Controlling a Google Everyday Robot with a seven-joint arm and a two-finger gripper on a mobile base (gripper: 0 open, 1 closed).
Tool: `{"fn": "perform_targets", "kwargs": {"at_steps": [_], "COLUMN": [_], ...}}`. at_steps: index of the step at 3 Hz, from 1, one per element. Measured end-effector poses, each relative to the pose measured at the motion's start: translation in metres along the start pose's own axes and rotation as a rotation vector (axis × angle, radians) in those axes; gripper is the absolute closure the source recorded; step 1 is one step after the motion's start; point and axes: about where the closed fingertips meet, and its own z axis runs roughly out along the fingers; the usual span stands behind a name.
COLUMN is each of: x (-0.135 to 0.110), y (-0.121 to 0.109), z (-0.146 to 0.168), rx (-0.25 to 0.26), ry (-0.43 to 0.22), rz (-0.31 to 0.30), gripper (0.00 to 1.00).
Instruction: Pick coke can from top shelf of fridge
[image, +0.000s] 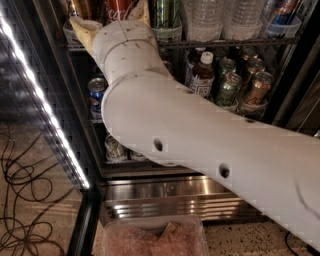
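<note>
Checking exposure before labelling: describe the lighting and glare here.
Camera view: the light strip along the door edge blows out white; the steel base carries bright streaks of glare; the fridge interior is dark; the gripper, up at the coke can on the top shelf, and the arm are evenly lit.

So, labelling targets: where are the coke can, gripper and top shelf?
coke can (121, 8), camera view, red side.
gripper (110, 13), camera view, midpoint, at the can.
top shelf (225, 42), camera view, front rail.
</note>
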Motion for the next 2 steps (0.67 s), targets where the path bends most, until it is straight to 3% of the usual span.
{"fn": "perform_targets", "kwargs": {"at_steps": [2], "x": [0.0063], "y": [-0.0077], "z": [0.0113], "rx": [-0.005], "ry": [0.02], "rz": [-0.022], "gripper": [0.28]}}
